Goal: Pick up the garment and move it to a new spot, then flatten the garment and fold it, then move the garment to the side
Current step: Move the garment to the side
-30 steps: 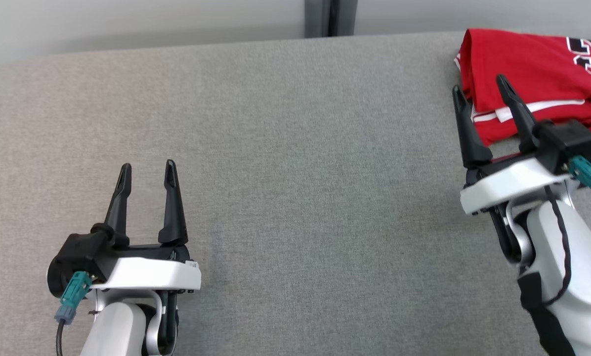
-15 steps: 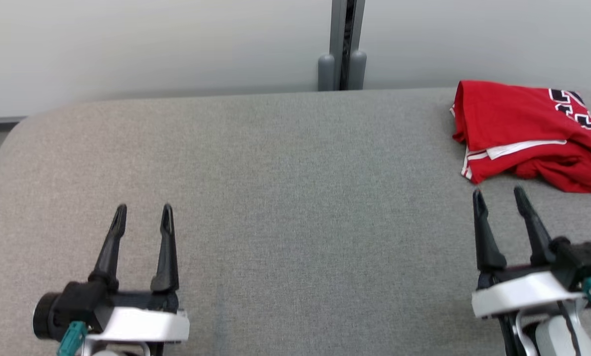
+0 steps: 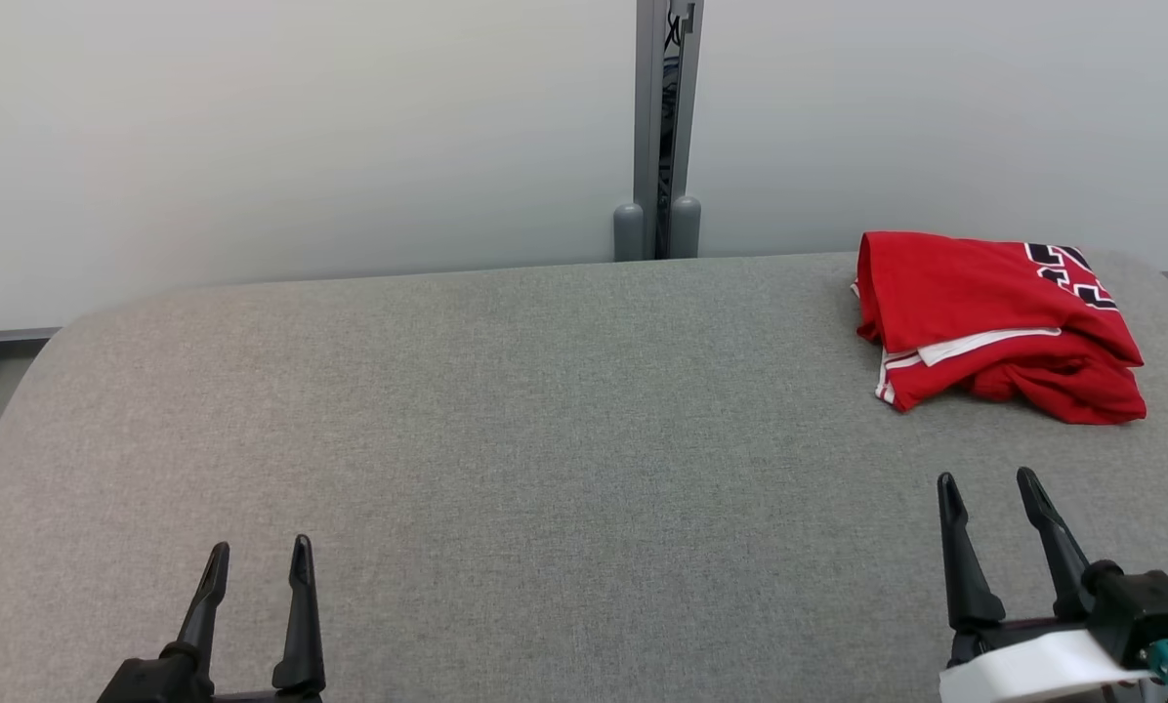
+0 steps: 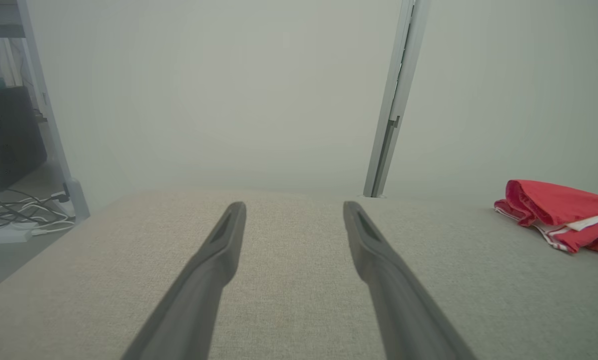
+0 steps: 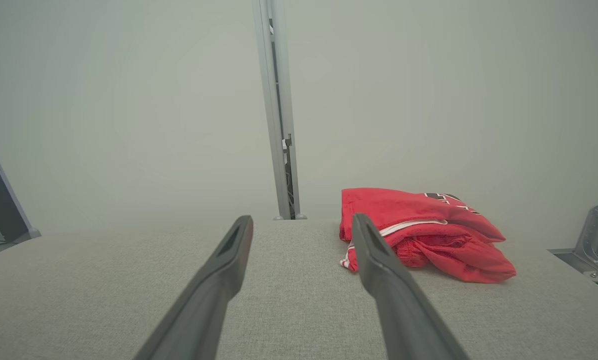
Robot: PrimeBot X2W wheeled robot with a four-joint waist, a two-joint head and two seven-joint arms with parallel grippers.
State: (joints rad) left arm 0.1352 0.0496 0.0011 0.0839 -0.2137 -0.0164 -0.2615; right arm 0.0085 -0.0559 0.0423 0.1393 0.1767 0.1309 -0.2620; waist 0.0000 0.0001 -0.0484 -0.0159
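- Garment (image 3: 994, 327) (red, folded) lies at two o'clock on our grey table (image 3: 545, 439).
- Our left gripper (image 3: 259, 547), seven o'clock, has its fingers apart and empty.
- Our right gripper (image 3: 986, 478), five o'clock, is likewise spread, clear of the garment.

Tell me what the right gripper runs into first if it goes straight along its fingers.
Either the red garment or the pale wall: the red garment lies ahead of the right gripper, but the gripper's height is unclear, so I can't tell whether the open jaws would meet it or pass over it.

Grey fabric table (image 3: 506, 410) before a pale wall (image 3: 252, 127), upright metal post (image 3: 648, 98) behind.
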